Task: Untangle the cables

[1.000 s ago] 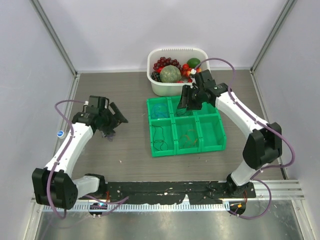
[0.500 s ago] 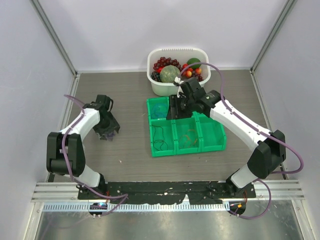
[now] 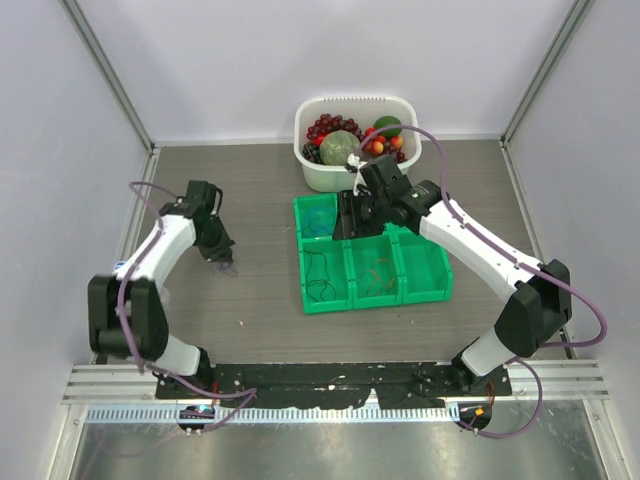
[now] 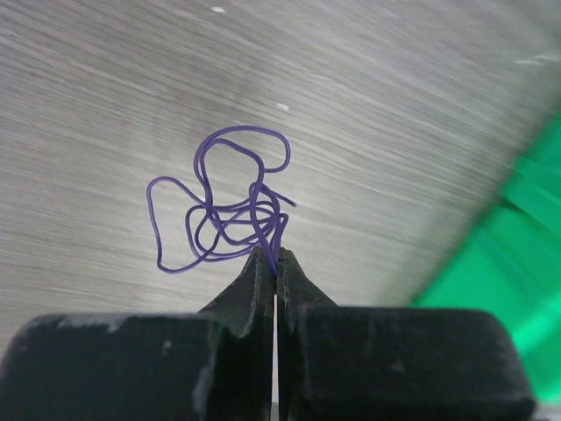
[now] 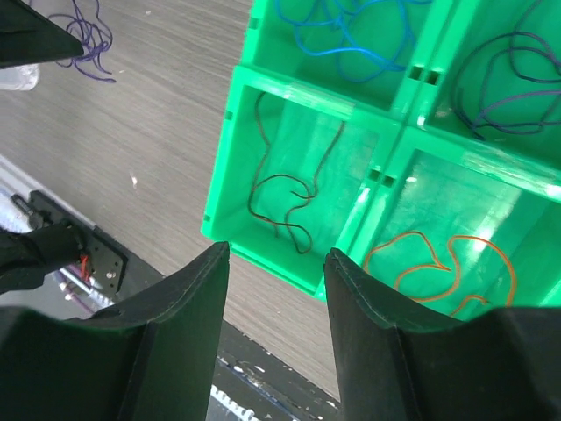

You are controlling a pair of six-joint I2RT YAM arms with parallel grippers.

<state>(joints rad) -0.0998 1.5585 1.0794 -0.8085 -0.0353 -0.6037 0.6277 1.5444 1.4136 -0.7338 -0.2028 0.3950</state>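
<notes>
Top external: grey wood-grain table (image 3: 260,300), pale walls (image 3: 300,50), purple cable (image 4: 263,230).

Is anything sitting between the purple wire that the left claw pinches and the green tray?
Nothing visible does. Bare table lies between the purple cable, pinched in the left gripper, and the green tray. The right gripper hangs open above the tray, though.

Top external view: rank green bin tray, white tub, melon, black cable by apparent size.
1. green bin tray
2. white tub
3. melon and black cable: similar spread, so no ranking between them; the cable is far thinner.
</notes>
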